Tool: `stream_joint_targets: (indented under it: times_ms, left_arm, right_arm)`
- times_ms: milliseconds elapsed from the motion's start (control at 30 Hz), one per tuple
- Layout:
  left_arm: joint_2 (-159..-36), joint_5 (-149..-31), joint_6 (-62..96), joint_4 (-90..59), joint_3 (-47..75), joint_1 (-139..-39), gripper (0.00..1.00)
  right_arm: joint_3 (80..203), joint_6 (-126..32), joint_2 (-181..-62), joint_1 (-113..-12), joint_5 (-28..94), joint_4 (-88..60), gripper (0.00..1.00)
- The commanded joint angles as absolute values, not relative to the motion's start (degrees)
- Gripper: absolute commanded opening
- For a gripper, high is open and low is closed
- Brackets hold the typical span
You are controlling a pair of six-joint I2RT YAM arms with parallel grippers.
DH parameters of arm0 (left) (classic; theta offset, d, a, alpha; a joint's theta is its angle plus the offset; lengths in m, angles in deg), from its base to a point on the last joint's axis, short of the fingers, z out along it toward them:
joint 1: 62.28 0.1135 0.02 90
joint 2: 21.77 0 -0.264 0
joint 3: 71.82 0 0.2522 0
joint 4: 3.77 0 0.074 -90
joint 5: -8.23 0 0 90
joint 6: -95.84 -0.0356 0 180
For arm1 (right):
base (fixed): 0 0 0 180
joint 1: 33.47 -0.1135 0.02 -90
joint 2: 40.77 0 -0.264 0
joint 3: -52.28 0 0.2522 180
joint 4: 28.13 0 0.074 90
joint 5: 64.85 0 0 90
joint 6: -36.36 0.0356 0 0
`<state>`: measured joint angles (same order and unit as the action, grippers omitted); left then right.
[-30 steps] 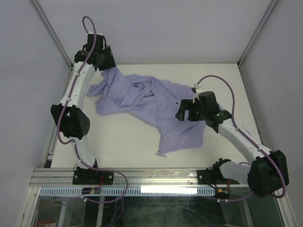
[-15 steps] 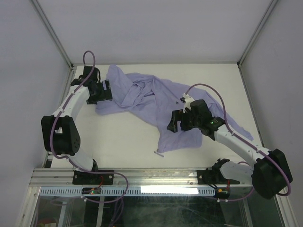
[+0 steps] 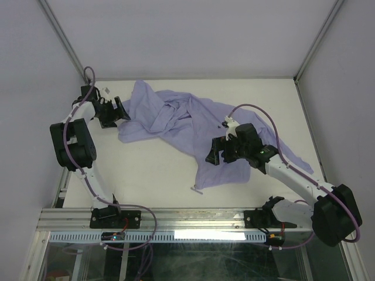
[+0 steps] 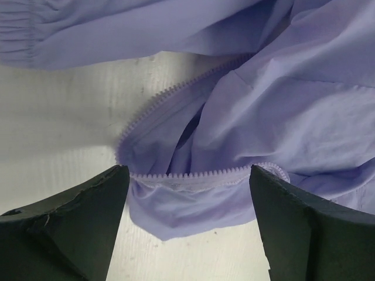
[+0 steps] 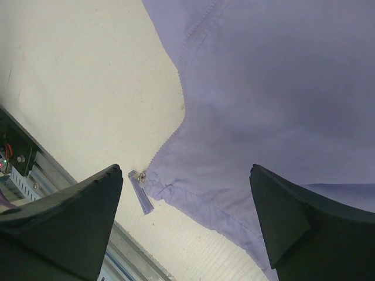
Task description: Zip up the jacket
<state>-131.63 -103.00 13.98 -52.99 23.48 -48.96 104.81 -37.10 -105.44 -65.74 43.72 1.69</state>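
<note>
White worktop (image 3: 146, 170) bears the jacket (image 3: 199, 129); both jaws gape empty; right should pinch the zipper pull (image 5: 141, 193) squarely.

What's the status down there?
Left fingers open, empty, at lavender zipper teeth. Right fingers open, empty, above metal zipper pull. Wrinkly lavender fabric jacket unzipped. Nothing blocking.

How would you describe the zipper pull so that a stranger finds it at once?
Start from the lavender jacket spread over the white table. Follow it to the corner nearest the arm bases. There the zipper pull sticks out, a small flat tab on bare table beyond the cloth.
</note>
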Motion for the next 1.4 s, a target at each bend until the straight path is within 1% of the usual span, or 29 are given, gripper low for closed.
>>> stream_joint_targets:
  times_ms: [0, 133, 233, 367, 533, 600, 800, 900, 1000, 1067, 1100, 1133, 1167, 1200, 1300, 1367]
  left_arm:
    - [-134.73, -116.01, 6.90, -51.34, 27.84, -49.21, 0.86]
    - [-137.87, -118.69, 5.19, -51.96, 28.66, -49.35, 0.86]
    - [-136.99, -117.98, 5.01, -52.61, 26.66, -50.49, 0.83]
    - [-132.45, -111.31, 6.80, -52.34, 20.74, -55.23, 0.81]
    - [-126.78, -103.86, 11.61, -53.67, 13.49, -61.70, 0.76]
    - [-123.82, -99.68, 13.60, -54.69, 10.97, -64.32, 0.76]
    - [-117.01, -96.33, 15.59, -58.64, 8.01, -72.30, 0.76]
    - [-116.89, -94.50, 15.38, -59.90, 7.26, -74.83, 0.75]
    - [-117.83, -92.51, 15.41, -60.42, 6.34, -76.32, 0.72]
    - [-118.32, -92.23, 15.44, -60.65, 6.13, -77.03, 0.66]
    - [-118.43, -92.27, 15.60, -60.70, 6.22, -77.23, 0.59]
    - [-118.48, -92.27, 15.86, -60.94, 6.56, -77.49, 0.49]
    - [-118.25, -91.97, 16.28, -61.54, 7.42, -77.75, 0.34]
    - [-117.85, -91.14, 17.10, -62.59, 8.65, -78.13, 0.23]
    - [-114.86, -86.37, 21.44, -67.70, 15.99, -79.77, 0.00]
    - [-113.24, -81.69, 26.65, -74.29, 24.32, -80.48, 0.00]
  right_arm:
    - [104.85, -38.18, -104.07, -66.09, 45.20, -1.27, 0.93]
    - [105.22, -38.76, -104.98, -66.09, 45.75, -1.29, 0.93]
    - [105.63, -39.18, -105.81, -66.11, 45.90, -1.27, 0.93]
    - [105.59, -39.29, -106.39, -66.10, 46.63, -2.08, 0.93]
    - [105.30, -39.98, -106.44, -66.09, 46.83, -2.36, 0.93]
    - [105.04, -40.16, -106.21, -66.14, 46.93, -2.42, 0.93]
    - [103.57, -40.15, -104.76, -66.11, 47.48, -2.84, 0.93]
    - [102.94, -40.06, -104.13, -66.13, 47.63, -2.76, 0.93]
    - [102.39, -39.84, -102.94, -66.16, 47.52, -2.61, 0.93]
    - [102.10, -39.67, -102.22, -66.11, 47.24, -2.50, 0.93]
    - [101.89, -39.62, -101.88, -66.16, 47.03, -2.50, 0.93]
    - [101.72, -39.48, -101.60, -66.15, 46.77, -2.47, 0.93]
    - [101.61, -39.30, -101.41, -66.11, 46.46, -2.48, 0.93]
    - [101.57, -39.23, -101.22, -66.13, 46.16, -2.42, 0.93]
    - [101.51, -38.77, -100.73, -66.14, 43.53, -1.96, 0.93]
    - [101.79, -38.39, -100.59, -66.13, 40.73, -1.08, 0.93]
